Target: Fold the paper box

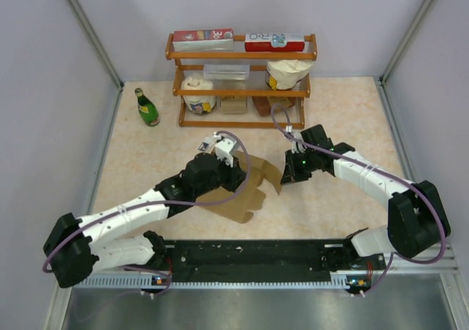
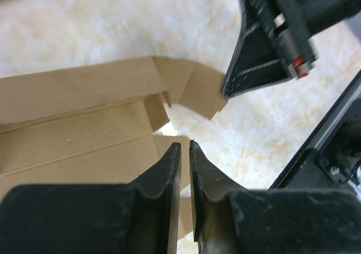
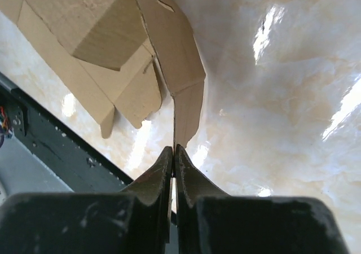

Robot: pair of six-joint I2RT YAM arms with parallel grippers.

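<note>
The paper box (image 1: 253, 191) sits mid-desk (image 1: 146, 154), between my two arms. It is only partly formed: one panel is creased up and the other flaps and tabs are splayed loose toward 6 o'clock.

My right pincer (image 3: 174, 151) is pressed fully together on the thin edge of an end flap, at the box's 3 o'clock side. My left pincer (image 2: 185, 148) comes in from about 8 o'clock. Only a sliver of gap shows between its fingers, and it is empty above the cardboard.

I judge I'm at the stage of raising a wall and its end flap, with most of the folding left to do. Next, I'd brace the sheet with the left arm and swing the right-hand flap inward along its crease. That needs to be slow, or the light sheet could slide or tear.
</note>
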